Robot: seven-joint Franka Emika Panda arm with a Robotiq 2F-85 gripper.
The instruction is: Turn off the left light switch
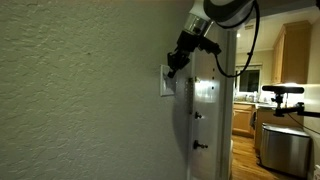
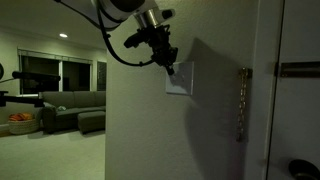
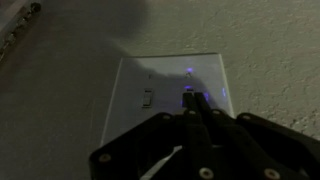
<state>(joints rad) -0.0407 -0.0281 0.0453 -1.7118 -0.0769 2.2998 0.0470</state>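
A white switch plate (image 3: 175,85) is mounted on a textured wall; it also shows in both exterior views (image 1: 166,84) (image 2: 180,80). In the wrist view a small toggle switch (image 3: 147,98) sits on the plate's left part. My gripper (image 3: 193,98) is shut, its fingertips pressed together and touching the plate right of that toggle, near a small blue glow. In both exterior views the gripper (image 1: 172,69) (image 2: 170,66) reaches the plate's upper part. The room is dim.
A white door with a handle (image 1: 205,100) stands beside the plate. A chain latch (image 2: 241,100) hangs on the door frame. A couch (image 2: 70,105) and a kitchen (image 1: 285,100) lie further back.
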